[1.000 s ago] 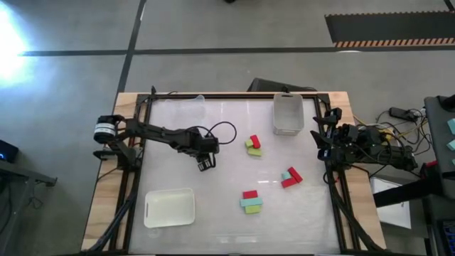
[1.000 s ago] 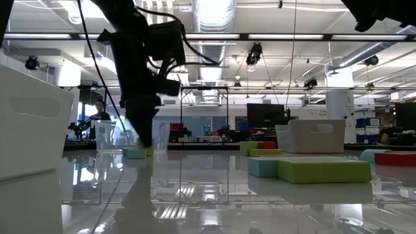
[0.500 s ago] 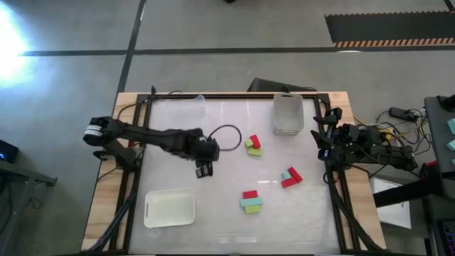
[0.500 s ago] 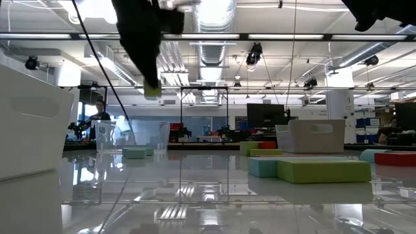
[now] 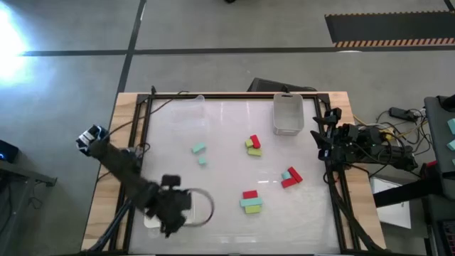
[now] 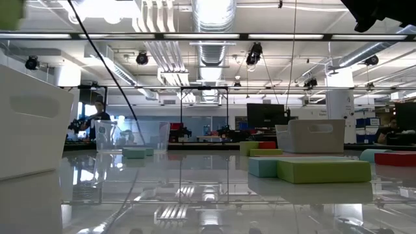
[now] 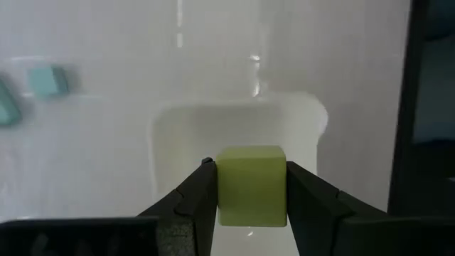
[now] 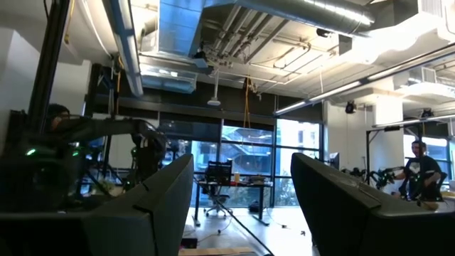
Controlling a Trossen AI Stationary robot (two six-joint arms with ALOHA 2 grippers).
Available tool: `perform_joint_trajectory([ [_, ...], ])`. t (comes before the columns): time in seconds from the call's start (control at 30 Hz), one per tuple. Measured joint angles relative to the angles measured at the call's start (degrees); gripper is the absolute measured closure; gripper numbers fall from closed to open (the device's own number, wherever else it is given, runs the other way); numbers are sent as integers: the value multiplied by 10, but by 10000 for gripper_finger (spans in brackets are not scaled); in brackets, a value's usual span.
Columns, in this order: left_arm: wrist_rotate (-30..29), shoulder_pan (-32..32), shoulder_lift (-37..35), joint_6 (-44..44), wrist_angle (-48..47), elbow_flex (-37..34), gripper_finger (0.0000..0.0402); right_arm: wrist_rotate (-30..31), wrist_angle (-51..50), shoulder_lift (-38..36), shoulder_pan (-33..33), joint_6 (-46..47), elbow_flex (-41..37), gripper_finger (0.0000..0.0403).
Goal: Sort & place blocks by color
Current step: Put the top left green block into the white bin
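My left gripper hangs over the white tray at the table's near left and is shut on a yellow-green block. Two teal blocks lie on the table left of centre; they also show in the left wrist view. Red, yellow-green and teal blocks lie in three small groups: mid-table, at the right and at the near middle. My right gripper waits open and empty at the table's right edge. My left gripper pinches the yellow-green block by two opposite side faces between its two fingers. The fingers come from above, pointing down. The block is lifted clear, above the white tray's floor.
A grey tray stands at the far right of the table, and a clear tray at the far left. In the low view the white tray's wall fills the left, with blocks close at the right.
My left gripper has risen from the table beside the two teal blocks with the yellow-green block. It has then swung toward the table's near left, over the white tray. The two teal blocks have stayed where they were.
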Motion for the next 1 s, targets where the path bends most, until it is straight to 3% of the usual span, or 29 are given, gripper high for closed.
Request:
perform_joint_trajectory([
  [0.23, -12, -59, 20, -76, 0, -53, 282, 0, 0, 0, 0, 2, 0, 177],
  [0.63, -3, -59, 56, -76, 43, -139, 259, 0, -6, 0, 0, 8, 0, 177],
  [1.0, 8, -59, 57, -104, 53, -150, 256, 0, -5, 0, 0, 7, 0, 177],
])
